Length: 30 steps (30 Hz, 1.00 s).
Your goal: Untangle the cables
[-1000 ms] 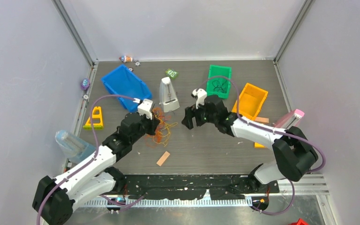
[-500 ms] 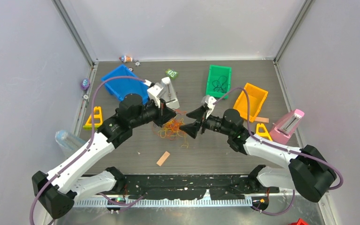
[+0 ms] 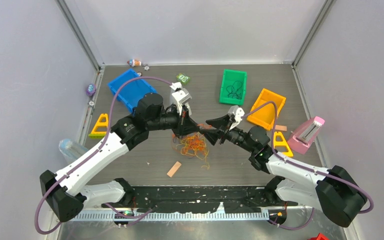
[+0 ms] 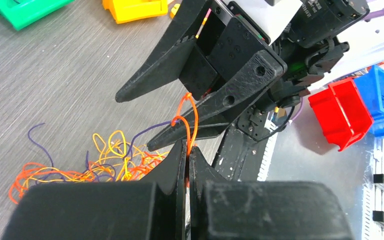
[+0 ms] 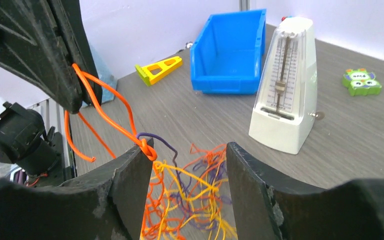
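Mid-frame, the left gripper point(image 4: 187, 150) pinches an orange loop point(image 4: 195, 120) above the cables point(image 3: 192, 146) — jaws clenched. The right gripper point(image 5: 190, 150) faces it, jaws released.

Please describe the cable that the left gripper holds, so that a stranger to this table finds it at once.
On the grey table, the left gripper and right gripper meet tip to tip above a heap of orange, yellow and purple cables. The cable is the bright orange loop pinched in the shut left gripper; it is lifted off the table, along with a purple cable.
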Motion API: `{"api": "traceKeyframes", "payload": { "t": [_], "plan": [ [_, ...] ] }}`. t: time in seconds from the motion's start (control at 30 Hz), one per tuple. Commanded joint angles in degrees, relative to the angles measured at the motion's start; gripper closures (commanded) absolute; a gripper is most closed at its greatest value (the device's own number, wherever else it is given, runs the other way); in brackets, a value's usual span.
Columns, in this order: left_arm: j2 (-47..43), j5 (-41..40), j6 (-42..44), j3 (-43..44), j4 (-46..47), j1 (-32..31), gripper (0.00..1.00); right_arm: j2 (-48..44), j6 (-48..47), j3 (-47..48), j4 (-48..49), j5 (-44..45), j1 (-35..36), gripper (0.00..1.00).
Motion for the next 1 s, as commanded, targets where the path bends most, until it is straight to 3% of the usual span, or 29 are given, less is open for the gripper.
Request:
{"api": "traceKeyframes", "payload": {
  "t": [0.0,0.17,0.23,0.27,0.37,0.5,0.63,0.77,0.83,0.9,0.93,0.97],
  "plan": [
    [-0.2,3.9,-1.6,3.1,0.1,-0.4,1.0,0.1,-0.1,0.3,5.9,1.5,0.1,0.4],
    [1.2,4.5,-2.2,3.4,0.9,-0.6,1.0,4.7,2.9,3.5,8.1,-6.7,0.8,0.45],
    [1.0,3.2,-2.5,3.1,1.8,-0.6,1.0,6.4,3.4,4.3,7.6,-6.6,1.0,0.63],
    [0.4,2.3,-2.8,2.8,2.9,-0.6,1.0,7.6,3.8,4.6,7.0,-5.6,1.0,0.78],
    [-2.0,-2.9,-2.3,2.8,2.2,-0.6,1.0,9.3,4.6,5.2,3.0,1.3,1.0,0.94],
    [-6.3,-16.1,0.4,5.7,-3.8,-0.4,1.0,10.8,8.7,4.1,-1.3,12.4,-1.9,0.95],
    [-12.1,-32.2,2.1,6.0,-6.6,0.1,1.0,12.2,15.6,3.8,-9.0,20.5,-10.1,0.95],
    [-16.5,-41.0,3.7,3.5,-5.6,0.7,1.0,13.0,21.1,1.7,-8.0,15.7,-16.6,0.95],
    [-16.8,-41.0,4.2,2.7,-5.1,0.8,1.0,12.3,19.3,0.4,-2.9,9.2,-17.0,0.88],
    [-16.0,-37.8,4.6,2.1,-4.2,0.8,1.0,11.8,18.0,-0.2,3.8,1.4,-16.7,0.56],
    [-15.3,-35.7,4.6,2.0,-3.7,0.8,1.0,11.8,17.9,-0.7,8.8,-0.7,-16.4,0.3],
    [-14.5,-33.4,4.5,2.2,-3.3,0.8,1.0,11.9,17.7,-1.0,11.1,-5.1,-15.7,0.22]
  ]
}}
